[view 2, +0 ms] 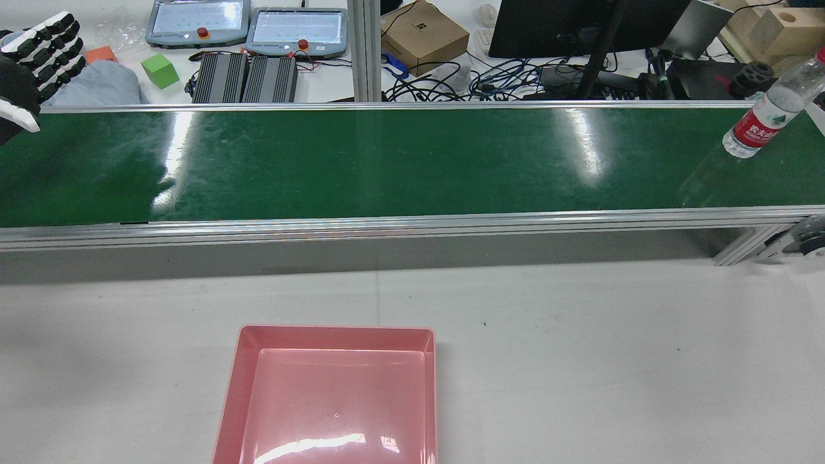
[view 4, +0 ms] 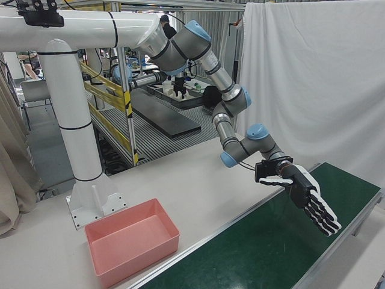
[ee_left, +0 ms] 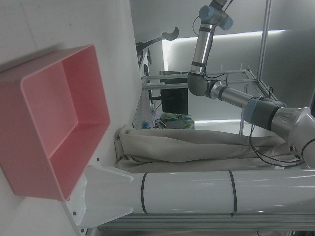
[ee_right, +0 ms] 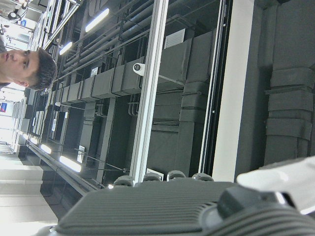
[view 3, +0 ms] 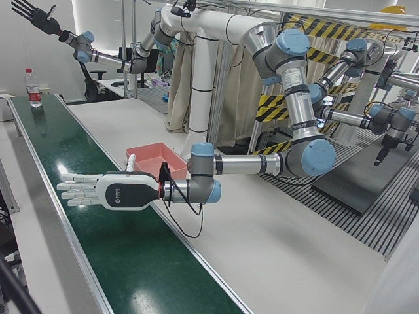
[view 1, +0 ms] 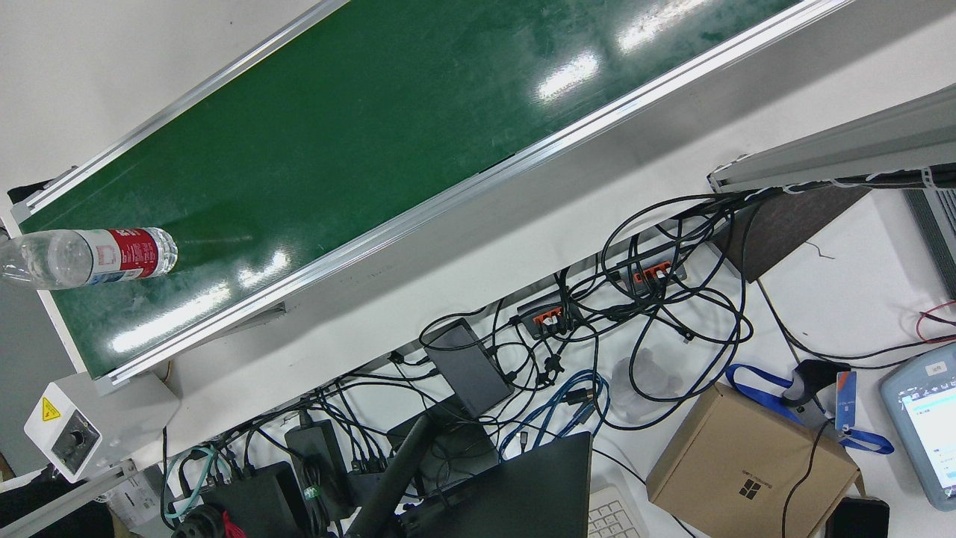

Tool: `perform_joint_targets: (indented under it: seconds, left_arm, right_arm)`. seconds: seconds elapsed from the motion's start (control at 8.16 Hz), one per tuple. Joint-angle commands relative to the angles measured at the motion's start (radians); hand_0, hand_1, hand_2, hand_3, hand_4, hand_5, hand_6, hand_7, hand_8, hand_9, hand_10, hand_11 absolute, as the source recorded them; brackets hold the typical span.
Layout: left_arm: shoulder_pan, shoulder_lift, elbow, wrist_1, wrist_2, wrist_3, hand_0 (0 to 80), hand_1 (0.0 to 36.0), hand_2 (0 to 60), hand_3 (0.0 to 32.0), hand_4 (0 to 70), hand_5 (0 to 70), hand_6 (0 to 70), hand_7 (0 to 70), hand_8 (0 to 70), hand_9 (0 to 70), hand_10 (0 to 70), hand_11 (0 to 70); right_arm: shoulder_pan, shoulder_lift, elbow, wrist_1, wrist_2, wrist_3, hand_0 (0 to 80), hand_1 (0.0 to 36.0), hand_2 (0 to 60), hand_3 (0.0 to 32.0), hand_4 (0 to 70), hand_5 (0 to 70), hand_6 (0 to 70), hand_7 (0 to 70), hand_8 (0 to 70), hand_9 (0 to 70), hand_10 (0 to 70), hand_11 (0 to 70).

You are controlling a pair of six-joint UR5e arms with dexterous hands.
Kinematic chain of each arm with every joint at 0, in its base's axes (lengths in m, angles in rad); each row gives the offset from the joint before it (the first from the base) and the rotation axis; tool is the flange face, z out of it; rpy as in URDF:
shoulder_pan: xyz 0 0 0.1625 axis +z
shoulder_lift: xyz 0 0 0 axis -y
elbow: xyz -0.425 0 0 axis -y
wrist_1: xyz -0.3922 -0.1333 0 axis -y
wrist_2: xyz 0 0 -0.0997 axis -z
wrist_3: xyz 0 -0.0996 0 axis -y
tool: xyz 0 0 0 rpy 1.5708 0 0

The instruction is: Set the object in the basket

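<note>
— While the water bottle [view 3: 33, 87] is standing at the far right end of the green conveyor belt [view 2: 412, 161], what is sitting around it?

— Cables, a cardboard box [view 1: 750, 467] and a green cube [view 2: 160, 70] are lying on the desk beyond the belt. Only green belt is stretching between the bottle and the left hand [view 3: 98, 190].

— Is anything getting cut off?

— The bottle's cap end is running past the frame edge in the front view.

— Which way is it pointing?

— It is standing upright, cap up, its long axis vertical (the overhead lenses are skewing it).

— And the hands?

— The left one is hovering flat over the belt, fingers spread and empty. The right hand [view 3: 29, 13] is pointing upward, splayed, holding nothing. The pink basket [view 2: 335, 332] is sitting on the white table, well apart from the bottle.
</note>
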Motion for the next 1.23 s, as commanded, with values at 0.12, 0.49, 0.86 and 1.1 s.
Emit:
perform_joint_targets:
  seconds: [0.12,0.49,0.86,1.1]
  left_arm:
    - [-0.001,0.000,0.000,0.000,0.000,0.000,60.6,6.4,0.0,0.0,4.0,6.8,0.9,0.0,0.6,0.8,1.0,3.3]
    - [-0.001,0.000,0.000,-0.001,0.000,0.000,61.0,6.4,0.0,0.0,4.2,6.8,0.8,0.0,0.7,0.9,0.8,3.1]
    - [-0.001,0.000,0.000,0.000,-0.002,0.000,61.2,6.4,0.0,0.0,1.0,6.4,0.0,0.0,0.0,0.0,0.0,2.0]
    - [-0.003,0.000,-0.002,0.000,0.000,0.000,61.0,6.4,0.0,0.0,1.1,6.5,0.0,0.0,0.0,0.0,0.1,2.2]
  right_arm:
    - [0.000,0.000,0.000,0.000,0.001,0.000,0.0,0.0,0.0,0.0,0.0,0.0,0.0,0.0,0.0,0.0,0.0,0.0]
    - [-0.001,0.000,0.000,0.000,0.001,0.000,0.0,0.0,0.0,0.0,0.0,0.0,0.0,0.0,0.0,0.0,0.0,0.0]
    - [0.000,0.000,0.000,0.000,0.001,0.000,0.0,0.0,0.0,0.0,0.0,0.0,0.0,0.0,0.0,0.0,0.0,0.0]
    - [0.000,0.000,0.000,0.000,0.000,0.000,0.0,0.0,0.0,0.0,0.0,0.0,0.0,0.0,0.0,0.0,0.0,0.0]
